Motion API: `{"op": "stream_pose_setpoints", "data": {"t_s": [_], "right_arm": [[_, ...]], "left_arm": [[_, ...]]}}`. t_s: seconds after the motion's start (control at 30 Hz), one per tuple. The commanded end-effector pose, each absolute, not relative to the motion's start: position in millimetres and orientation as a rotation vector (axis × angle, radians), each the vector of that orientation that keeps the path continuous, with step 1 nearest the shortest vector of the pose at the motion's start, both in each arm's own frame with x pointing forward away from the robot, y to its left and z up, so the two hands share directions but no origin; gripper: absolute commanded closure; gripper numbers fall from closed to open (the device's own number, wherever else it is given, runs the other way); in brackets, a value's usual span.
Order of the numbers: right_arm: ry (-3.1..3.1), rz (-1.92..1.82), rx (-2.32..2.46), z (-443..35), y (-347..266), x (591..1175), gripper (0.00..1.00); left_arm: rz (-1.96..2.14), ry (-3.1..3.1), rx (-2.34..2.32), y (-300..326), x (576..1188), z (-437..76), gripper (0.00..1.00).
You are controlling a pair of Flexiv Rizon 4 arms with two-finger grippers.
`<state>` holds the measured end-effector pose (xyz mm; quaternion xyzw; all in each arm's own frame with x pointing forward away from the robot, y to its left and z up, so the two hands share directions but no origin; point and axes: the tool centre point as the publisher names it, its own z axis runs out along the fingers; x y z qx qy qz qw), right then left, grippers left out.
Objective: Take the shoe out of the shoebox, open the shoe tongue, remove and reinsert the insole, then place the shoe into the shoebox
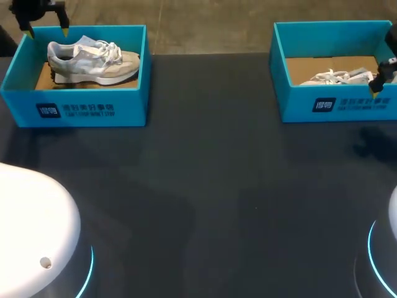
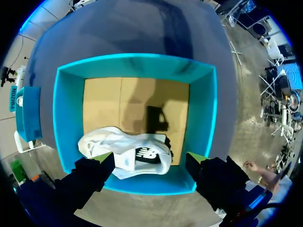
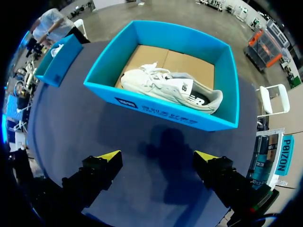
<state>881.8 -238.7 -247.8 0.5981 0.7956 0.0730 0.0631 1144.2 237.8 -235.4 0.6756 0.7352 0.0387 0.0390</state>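
Left end effector [image 2: 150,158] is held spread above the left shoebox [image 2: 208,118], nothing pinched. Left shoe [image 2: 128,151], a white-grey sneaker with white laces and a dark insole with a white logo, is seen upright on the box's brown cardboard floor, close to one wall. Right end effector [image 3: 157,156] is spread over the dark bench [image 3: 66,132], before the right shoebox [image 3: 161,113]; a matching right shoe [image 3: 170,87] is laid inside.

Three views: one fixed overhead, two wrist-mounted.
Head camera sits high behind the near edge, facing down across the dark matte table [image 1: 205,186] to both far corners. Left wrist looks straight down, close, into the left turquoise cardboard shoebox [image 2: 61,118]. Right wrist tilts from farther back at the right turquoise cardboard shoebox [image 3: 156,111]. Head view shares both.
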Motion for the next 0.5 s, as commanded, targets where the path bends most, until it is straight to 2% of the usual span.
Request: {"op": "stream_pose_setpoints", "data": {"t_s": [0.03,0.43,0.5], "right_arm": [[2.405,0.221,1.806,-248,-239,882,0.00],[2.405,0.221,1.806,-248,-239,882,0.00],[2.405,0.221,1.806,-248,-239,882,0.00]], "left_arm": [[0.101,2.271,2.072,250,1162,-248,0.00],[0.217,2.229,2.173,268,1192,-283,0.00],[0.229,2.228,2.192,268,1197,-290,0.07]]}}
